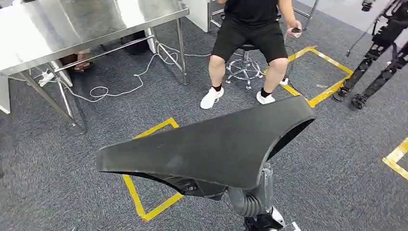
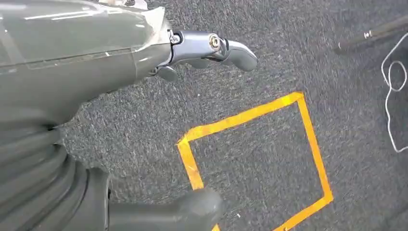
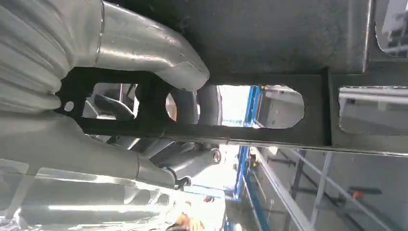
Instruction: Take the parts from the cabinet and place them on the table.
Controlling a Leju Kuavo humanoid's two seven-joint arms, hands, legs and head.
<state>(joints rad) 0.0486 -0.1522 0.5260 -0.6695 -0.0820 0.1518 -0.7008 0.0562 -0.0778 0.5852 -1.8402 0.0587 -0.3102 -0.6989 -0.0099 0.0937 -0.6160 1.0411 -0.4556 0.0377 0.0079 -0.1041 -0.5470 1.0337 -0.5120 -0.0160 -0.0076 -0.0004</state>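
Right wrist view: right robot hand (image 3: 144,103) grips the black part (image 3: 269,103); left robot hand (image 2: 144,53) hangs spread.

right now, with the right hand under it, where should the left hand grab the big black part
On the black part, probably its free left tip, approached from the robot's left, fingers under the thin edge. The right hand grips a cutout rail beneath, right of middle, so that long end overhangs; the left hand holds nothing.

A seated person (image 1: 250,29) is behind the part (image 1: 211,144), table (image 1: 72,24) to their left.
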